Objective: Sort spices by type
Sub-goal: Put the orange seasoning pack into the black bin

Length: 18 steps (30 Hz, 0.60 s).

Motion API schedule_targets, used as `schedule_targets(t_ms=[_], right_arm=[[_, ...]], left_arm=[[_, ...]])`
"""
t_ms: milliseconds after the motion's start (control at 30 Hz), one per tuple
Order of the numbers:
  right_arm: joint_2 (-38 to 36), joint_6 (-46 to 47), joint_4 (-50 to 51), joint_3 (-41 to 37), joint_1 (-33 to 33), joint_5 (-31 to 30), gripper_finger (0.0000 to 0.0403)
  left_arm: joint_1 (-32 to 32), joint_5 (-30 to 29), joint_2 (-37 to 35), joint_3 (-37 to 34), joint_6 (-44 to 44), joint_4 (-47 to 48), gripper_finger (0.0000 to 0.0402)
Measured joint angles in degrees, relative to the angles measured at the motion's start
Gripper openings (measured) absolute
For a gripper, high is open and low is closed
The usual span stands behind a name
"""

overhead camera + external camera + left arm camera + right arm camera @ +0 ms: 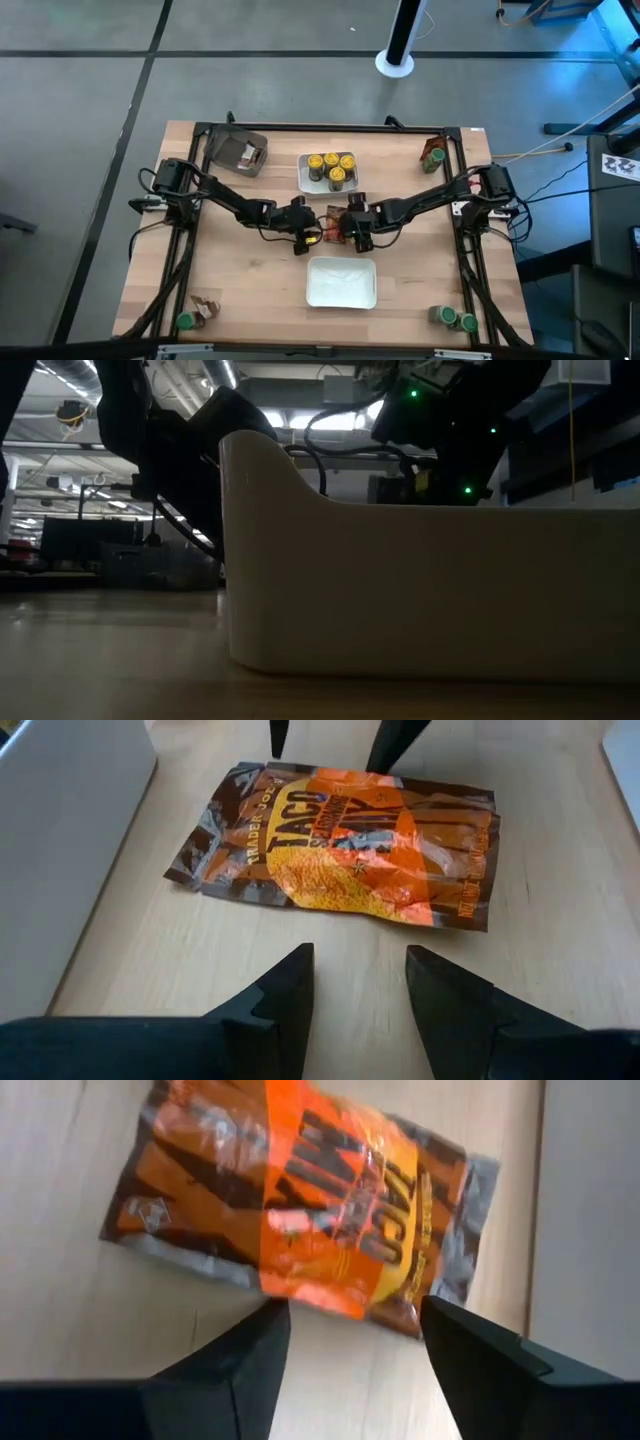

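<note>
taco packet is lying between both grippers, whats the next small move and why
Probably lower the right gripper onto the taco packet and close. The packet lies flat on the table, free of both grippers; the right fingers stand apart just short of it, while the left gripper waits opposite.

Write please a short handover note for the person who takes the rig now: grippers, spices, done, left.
Left gripper: open, empty, beside the taco seasoning packet.
Right gripper: open, empty, on the packet's other side.
Packet lies flat on the table between both trays.
Done: four yellow-lid jars in the far white tray.
Left: near white tray empty; green-lid jars and packets at the corners.
</note>
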<state>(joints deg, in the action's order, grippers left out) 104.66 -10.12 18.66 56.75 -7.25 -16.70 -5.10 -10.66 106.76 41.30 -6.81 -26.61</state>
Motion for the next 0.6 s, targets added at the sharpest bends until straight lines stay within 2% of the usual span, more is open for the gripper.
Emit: schedule_targets(t_ms=[300,600], right_arm=[[2.84,-6.62,-10.62,-0.02,0.11,-1.6,0.0208],[3.3,-6.84,-17.52,-0.31,0.15,-0.28,0.0183]], left_arm=[[0.28,0.01,-0.02,0.0,1.2,0.18,0.0143],[0.28,-0.04,-0.02,-0.02,1.27,0.33,0.0143]])
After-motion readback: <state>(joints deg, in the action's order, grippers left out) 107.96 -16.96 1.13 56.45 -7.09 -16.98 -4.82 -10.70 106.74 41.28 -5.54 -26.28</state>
